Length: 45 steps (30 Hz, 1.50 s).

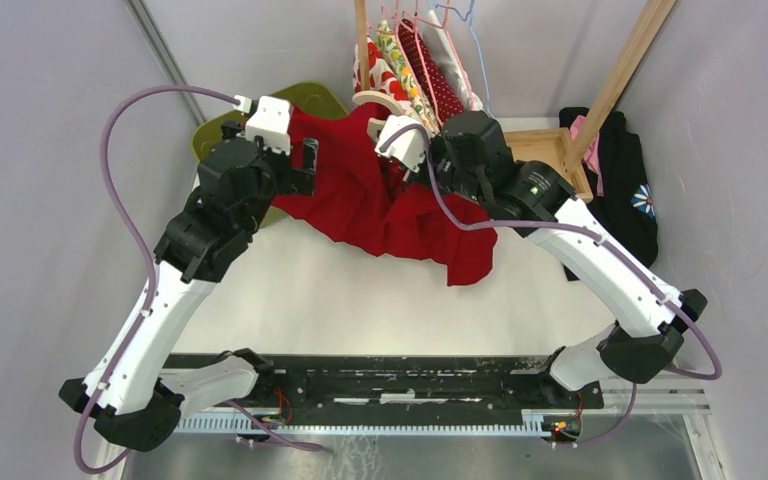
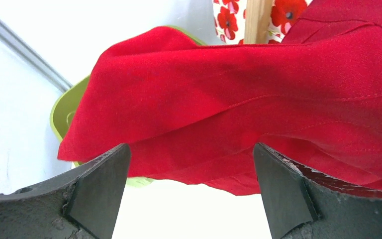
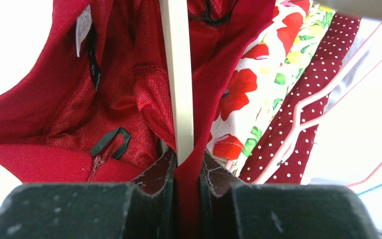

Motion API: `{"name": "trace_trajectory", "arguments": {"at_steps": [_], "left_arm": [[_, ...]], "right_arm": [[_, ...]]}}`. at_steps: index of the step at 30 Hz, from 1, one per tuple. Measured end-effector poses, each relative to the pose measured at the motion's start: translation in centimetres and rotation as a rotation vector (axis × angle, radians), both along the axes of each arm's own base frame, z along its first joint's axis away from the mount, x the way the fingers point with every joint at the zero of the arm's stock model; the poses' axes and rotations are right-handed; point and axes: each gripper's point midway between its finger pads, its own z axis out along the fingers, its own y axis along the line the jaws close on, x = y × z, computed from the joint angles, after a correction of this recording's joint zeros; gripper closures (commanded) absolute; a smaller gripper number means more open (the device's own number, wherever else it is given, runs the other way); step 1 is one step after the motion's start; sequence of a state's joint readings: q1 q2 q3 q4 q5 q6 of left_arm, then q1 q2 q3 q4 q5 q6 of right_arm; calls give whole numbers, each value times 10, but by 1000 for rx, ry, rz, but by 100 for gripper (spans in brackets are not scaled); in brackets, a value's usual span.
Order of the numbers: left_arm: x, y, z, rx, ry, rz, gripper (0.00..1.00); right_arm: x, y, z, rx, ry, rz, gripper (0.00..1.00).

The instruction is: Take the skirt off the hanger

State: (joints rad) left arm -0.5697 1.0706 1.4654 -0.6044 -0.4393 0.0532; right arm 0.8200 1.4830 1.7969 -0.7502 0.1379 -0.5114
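The skirt (image 1: 380,205) hangs above the surface (image 1: 360,300), between my two tools. My left tool (image 2: 190,149) is just before its left edge; my right tool (image 3: 186,169) is on its cloth, beside the hanger (image 3: 179,74). Other garments (image 1: 420,70) hang behind.

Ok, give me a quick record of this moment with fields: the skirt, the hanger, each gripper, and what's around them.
skirt: red skirt, spread out between the two arms
hanger: pale hanger, its bar inside the skirt's waist, not yet free
left: left gripper open, skirt just ahead of it, nothing held
right: right gripper shut on skirt fabric beside the hanger bar
behind: green tub partly under the skirt; floral and dotted clothes on the rack
far right: black garment
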Motion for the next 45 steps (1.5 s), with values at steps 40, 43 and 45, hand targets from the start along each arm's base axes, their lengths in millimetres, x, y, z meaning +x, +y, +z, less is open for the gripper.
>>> {"name": "trace_trajectory", "arguments": {"at_steps": [40,43,45], "left_arm": [[19,-44,0,377,-37,-598,21],[21,-38,-3,389,-27,-564,28],[22,-33,-6,397,-17,-540,34]], "right_arm": [[-23,-25,-12,-54,11,23,99],[-23,-25,-12,-59,9,23,99],[-23,-26,-13,-65,10,24,99]]}}
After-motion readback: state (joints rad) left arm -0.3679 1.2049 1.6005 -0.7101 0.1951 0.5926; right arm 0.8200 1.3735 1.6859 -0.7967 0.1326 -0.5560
